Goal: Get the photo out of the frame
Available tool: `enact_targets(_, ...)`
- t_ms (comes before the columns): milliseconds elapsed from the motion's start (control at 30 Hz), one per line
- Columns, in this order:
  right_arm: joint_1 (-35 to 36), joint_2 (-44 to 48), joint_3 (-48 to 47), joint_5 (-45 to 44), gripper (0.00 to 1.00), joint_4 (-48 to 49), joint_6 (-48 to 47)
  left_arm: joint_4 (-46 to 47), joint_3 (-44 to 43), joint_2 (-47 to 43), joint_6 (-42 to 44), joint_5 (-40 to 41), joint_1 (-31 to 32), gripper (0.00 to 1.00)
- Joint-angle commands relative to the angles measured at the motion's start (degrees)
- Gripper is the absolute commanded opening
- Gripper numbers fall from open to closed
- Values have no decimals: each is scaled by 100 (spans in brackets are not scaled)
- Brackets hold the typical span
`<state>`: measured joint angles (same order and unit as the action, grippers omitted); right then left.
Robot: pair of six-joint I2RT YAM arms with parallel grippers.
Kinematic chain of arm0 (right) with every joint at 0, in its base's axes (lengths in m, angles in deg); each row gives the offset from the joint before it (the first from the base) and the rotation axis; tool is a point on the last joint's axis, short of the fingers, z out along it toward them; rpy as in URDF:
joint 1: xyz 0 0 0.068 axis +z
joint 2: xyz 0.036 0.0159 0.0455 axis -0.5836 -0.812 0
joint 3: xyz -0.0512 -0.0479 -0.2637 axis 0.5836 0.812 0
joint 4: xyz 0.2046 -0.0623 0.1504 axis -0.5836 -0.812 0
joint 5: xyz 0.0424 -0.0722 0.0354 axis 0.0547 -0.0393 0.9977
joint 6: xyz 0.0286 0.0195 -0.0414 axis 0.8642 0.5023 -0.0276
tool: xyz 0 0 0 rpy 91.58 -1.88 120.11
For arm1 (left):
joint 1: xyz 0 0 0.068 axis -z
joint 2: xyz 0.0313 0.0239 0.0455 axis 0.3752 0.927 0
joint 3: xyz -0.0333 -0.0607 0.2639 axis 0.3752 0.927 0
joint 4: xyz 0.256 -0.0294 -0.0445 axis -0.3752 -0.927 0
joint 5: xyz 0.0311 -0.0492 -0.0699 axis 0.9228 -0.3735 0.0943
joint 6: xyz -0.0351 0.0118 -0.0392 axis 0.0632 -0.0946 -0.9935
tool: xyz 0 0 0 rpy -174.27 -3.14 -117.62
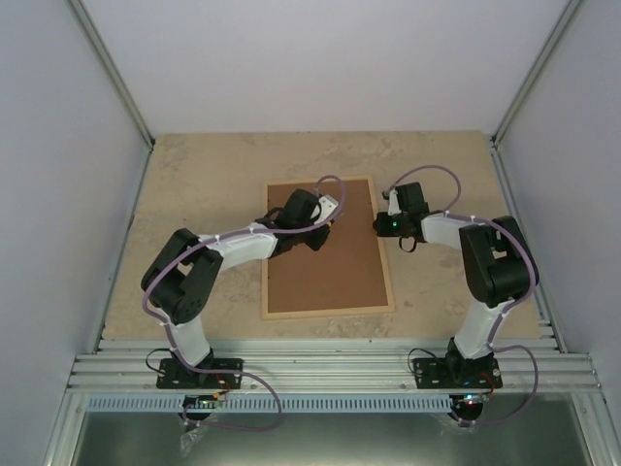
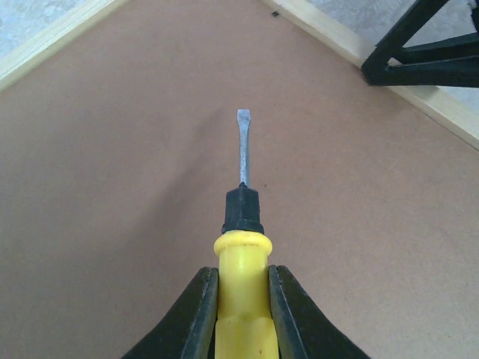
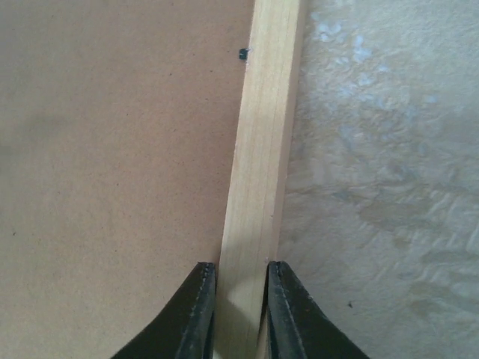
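Pale-wood frame (image 3: 262,149) is pinched by right claw (image 3: 238,269); screwdriver (image 2: 241,224) is gripped by left claw (image 2: 242,273); backing (image 2: 112,187) could be gouged if the blade (image 2: 242,146) slips.

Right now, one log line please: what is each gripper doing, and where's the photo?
left gripper: shut on screwdriver, tip over backing | right gripper: shut on frame rail | frame: face down on table | photo: not visible

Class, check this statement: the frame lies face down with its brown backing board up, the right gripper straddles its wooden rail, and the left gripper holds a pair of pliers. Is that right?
One thing is wrong: the left gripper holds a yellow-handled flat-blade screwdriver, not pliers, as the left wrist view shows. The rest stands.
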<state>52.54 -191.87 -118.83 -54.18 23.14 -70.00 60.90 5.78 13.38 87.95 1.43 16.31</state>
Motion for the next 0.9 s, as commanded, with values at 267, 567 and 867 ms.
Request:
enact_targets(267, 549, 13, 153, 297, 7, 4, -274, -497, -499, 314, 663, -638, -186, 0)
enact_targets(567, 745, -20, 132, 409, 7, 64, -333, -649, -819, 698, 820, -282, -243, 0)
enact_targets(867, 768, -101, 88, 516, 7, 94, -338, -741, -1135, 1027, 921, -223, -313, 0)
